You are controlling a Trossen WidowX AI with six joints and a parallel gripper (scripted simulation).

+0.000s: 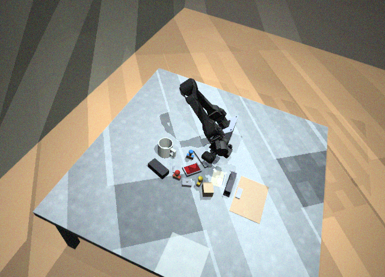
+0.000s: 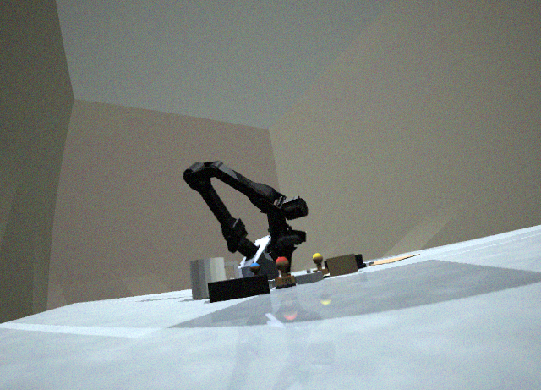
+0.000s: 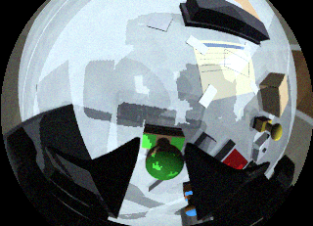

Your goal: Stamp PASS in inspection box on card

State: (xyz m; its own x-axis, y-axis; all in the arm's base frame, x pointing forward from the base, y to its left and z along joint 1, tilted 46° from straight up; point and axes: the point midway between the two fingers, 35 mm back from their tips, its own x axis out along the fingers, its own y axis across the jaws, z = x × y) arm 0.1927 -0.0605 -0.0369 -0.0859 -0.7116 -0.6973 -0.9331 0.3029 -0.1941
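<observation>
The green-knobbed stamp (image 3: 163, 162) stands between my fingertips in the wrist view, its base toward the top. My gripper (image 3: 163, 144) (image 2: 290, 263) is low over the bench and slightly open, with narrow gaps beside the knob. The stamp is hidden in the top and exterior views. The cream card (image 1: 217, 178) (image 3: 215, 84) lies apart from the stamp, with an outlined box (image 3: 225, 58) near its far right corner. I cannot tell whether the box holds a print. The red ink pad (image 1: 191, 169) (image 3: 235, 158) lies open nearby.
Red (image 1: 177, 172), blue (image 1: 190, 152) and yellow (image 1: 200, 178) stamps stand around the pad. A mug (image 1: 162, 152) and black block (image 1: 157, 167) are left in the top view. A wooden block (image 1: 207, 189), dark bar (image 1: 230, 184) and tan folder (image 1: 251, 202) lie beyond the card.
</observation>
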